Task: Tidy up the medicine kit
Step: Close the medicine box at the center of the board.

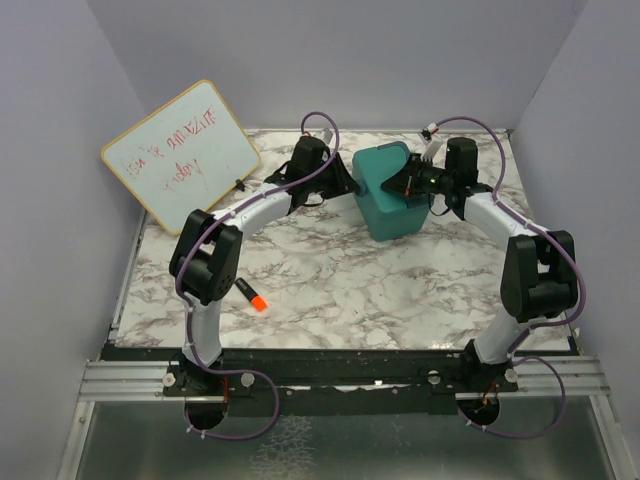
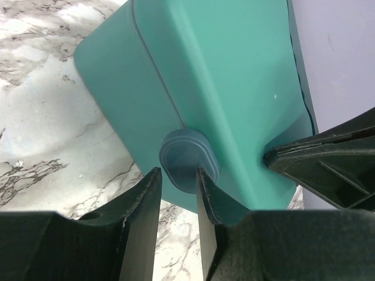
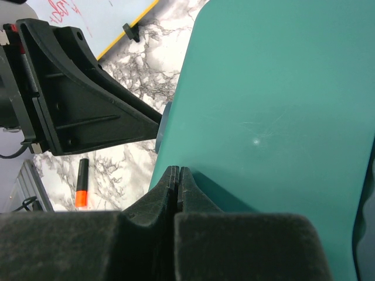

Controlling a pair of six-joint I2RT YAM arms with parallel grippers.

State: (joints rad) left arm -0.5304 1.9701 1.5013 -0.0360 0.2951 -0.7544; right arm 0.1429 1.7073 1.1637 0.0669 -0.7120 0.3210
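The medicine kit (image 1: 392, 215) is a teal box at the back middle of the marble table; it also fills the left wrist view (image 2: 222, 76) and the right wrist view (image 3: 275, 88). Its lid lies down on the body. My left gripper (image 1: 350, 186) is at the kit's left side. In the left wrist view this gripper (image 2: 177, 171) has its fingers closed narrowly round the lower end of the grey-blue oval latch (image 2: 186, 153). My right gripper (image 1: 402, 184) is over the kit's top. It (image 3: 177, 170) is shut with nothing between its fingers, tips resting on the teal lid.
A wood-framed whiteboard (image 1: 180, 155) with red writing leans at the back left. A black marker with an orange cap (image 1: 252, 296) lies on the table (image 1: 330, 290) in front of the left arm. Purple walls close in the sides and back.
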